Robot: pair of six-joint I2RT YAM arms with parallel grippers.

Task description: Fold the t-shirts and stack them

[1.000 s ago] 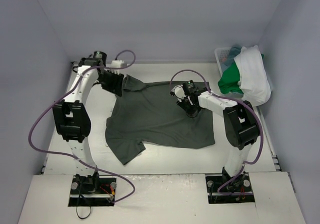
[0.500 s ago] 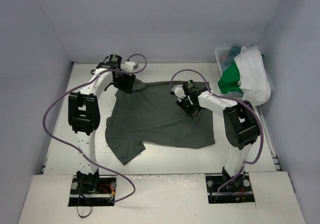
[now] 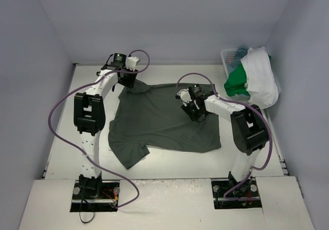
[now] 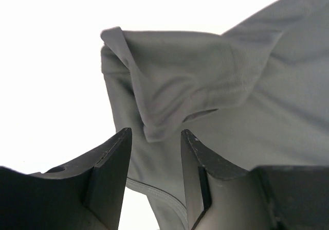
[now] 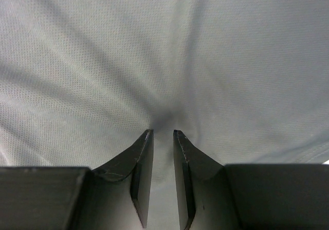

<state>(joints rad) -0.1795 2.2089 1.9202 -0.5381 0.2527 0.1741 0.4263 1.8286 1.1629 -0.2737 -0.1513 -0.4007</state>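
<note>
Looks like the flattening step: the dark t-shirt [image 3: 164, 127] lies spread mid-frame on the counter [image 3: 175, 164]. The right claw [image 3: 194, 112] hovers just over its cloth. The left claw [image 3: 128, 81], jaws apart, straddles the upper-left sleeve and should close next.

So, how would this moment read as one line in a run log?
left gripper: open at crumpled far-left sleeve | right gripper: slightly open just above dark grey-green t-shirt | fold: not started, lying spread

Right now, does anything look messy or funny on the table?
Yes. The dark grey-green cloth t-shirt lies spread out, but its far-left sleeve is folded over itself. The white t-shirt and bright green t-shirt spill over the white plastic basket.
</note>
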